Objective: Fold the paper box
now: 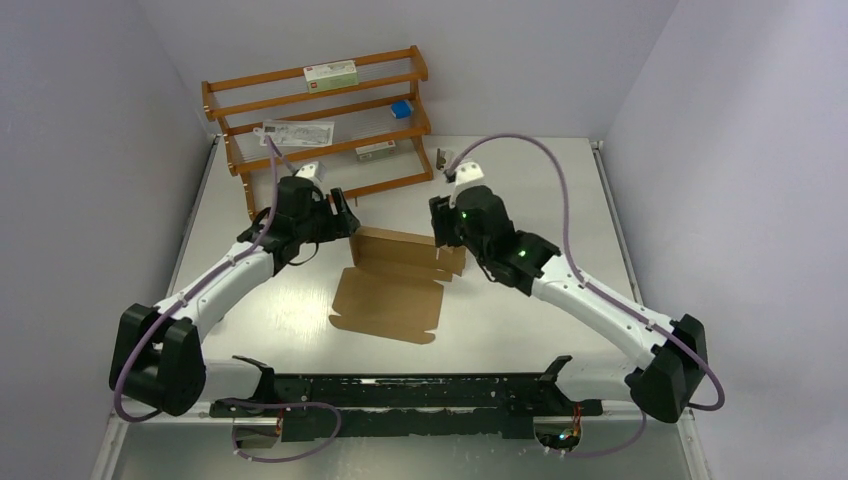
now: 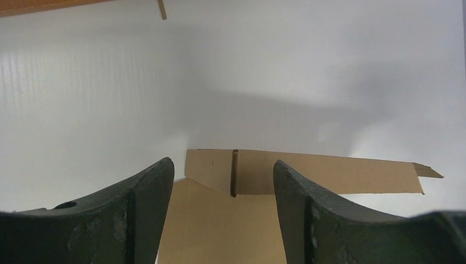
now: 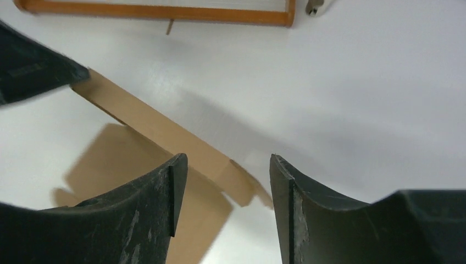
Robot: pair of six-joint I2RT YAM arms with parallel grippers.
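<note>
Brown paper box (image 1: 390, 295), rear flap upright

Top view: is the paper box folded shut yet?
No, the paper box lies open, its main panel flat and only the far flap raised.

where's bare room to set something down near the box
Biggest bare patch: back right of the table, between the wooden rack, the right arm and the right edge. Smaller one: left of the paper box, beside the left arm. Crowded: the box's far edge, between left gripper and right gripper.
</note>
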